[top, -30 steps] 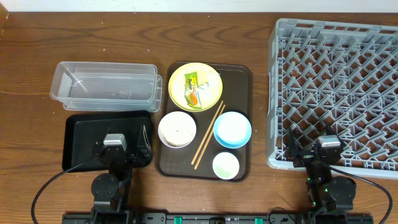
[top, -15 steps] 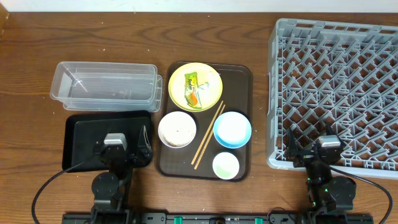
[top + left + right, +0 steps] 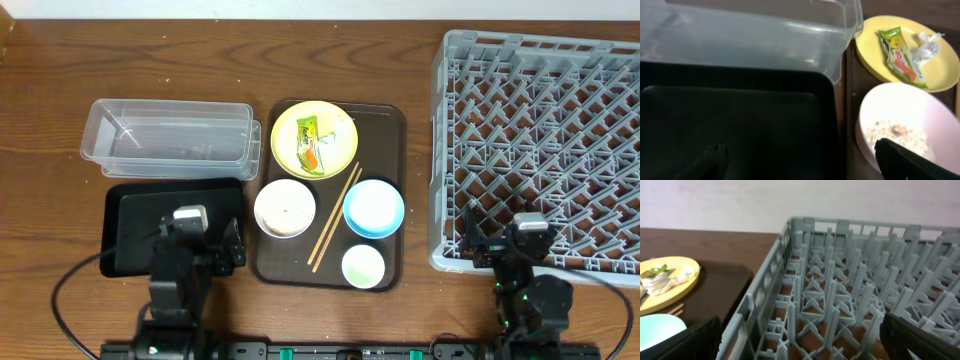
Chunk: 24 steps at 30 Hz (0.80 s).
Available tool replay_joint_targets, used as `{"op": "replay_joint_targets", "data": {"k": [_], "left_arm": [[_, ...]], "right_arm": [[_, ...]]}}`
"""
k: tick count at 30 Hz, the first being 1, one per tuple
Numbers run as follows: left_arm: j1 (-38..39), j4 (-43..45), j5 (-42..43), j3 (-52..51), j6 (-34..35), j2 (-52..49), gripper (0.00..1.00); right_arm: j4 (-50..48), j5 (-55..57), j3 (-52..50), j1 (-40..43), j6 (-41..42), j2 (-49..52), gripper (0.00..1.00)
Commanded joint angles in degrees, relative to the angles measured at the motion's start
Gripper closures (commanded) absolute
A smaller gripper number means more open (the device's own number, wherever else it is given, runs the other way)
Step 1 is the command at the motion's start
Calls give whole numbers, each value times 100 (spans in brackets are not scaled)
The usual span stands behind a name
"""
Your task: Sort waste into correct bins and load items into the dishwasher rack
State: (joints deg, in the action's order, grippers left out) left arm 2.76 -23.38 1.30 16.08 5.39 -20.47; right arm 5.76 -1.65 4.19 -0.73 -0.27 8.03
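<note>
On the yellow plate (image 3: 335, 160) lie the snack wrapper (image 3: 309, 145) and the white paper scrap (image 3: 343, 125). The white bowl (image 3: 285, 208) holds rice (image 3: 895, 137). The blue bowl (image 3: 373, 207), the pale cup (image 3: 363, 266) and two chopsticks (image 3: 335, 218) lie beside it. The clear tub (image 3: 170, 138) and the black tray (image 3: 130, 215) are at the left. The grey rack (image 3: 540, 130) is at the right. My left gripper (image 3: 197, 248) is open and empty over the black tray's near right part. My right gripper (image 3: 507, 248) is open and empty over the rack's near left corner.
The dishes all sit on a dark brown serving tray (image 3: 392, 130) in the middle of the wooden table. The clear tub is just beyond the black tray's far edge. The white bowl is behind my left gripper's right finger in the left wrist view (image 3: 900, 105).
My left arm has shifted slightly over the black tray. The right arm and all the objects are where they were.
</note>
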Motion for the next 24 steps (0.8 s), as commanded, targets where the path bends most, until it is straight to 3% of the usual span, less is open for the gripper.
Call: {"op": "replay_joint_targets", "data": {"k": [1, 15, 24], "left_arm": [[-24, -348, -39, 881, 48, -597, 4], [-24, -2955, 1082, 3606, 48, -3613, 4], [-24, -3244, 1759, 3779, 50, -4061, 4]], "right_arm": [[162, 164, 669, -42, 109, 525, 1], [2476, 140, 3600, -42, 105, 3685, 1], [2911, -313, 3991, -42, 109, 4098, 1]]}}
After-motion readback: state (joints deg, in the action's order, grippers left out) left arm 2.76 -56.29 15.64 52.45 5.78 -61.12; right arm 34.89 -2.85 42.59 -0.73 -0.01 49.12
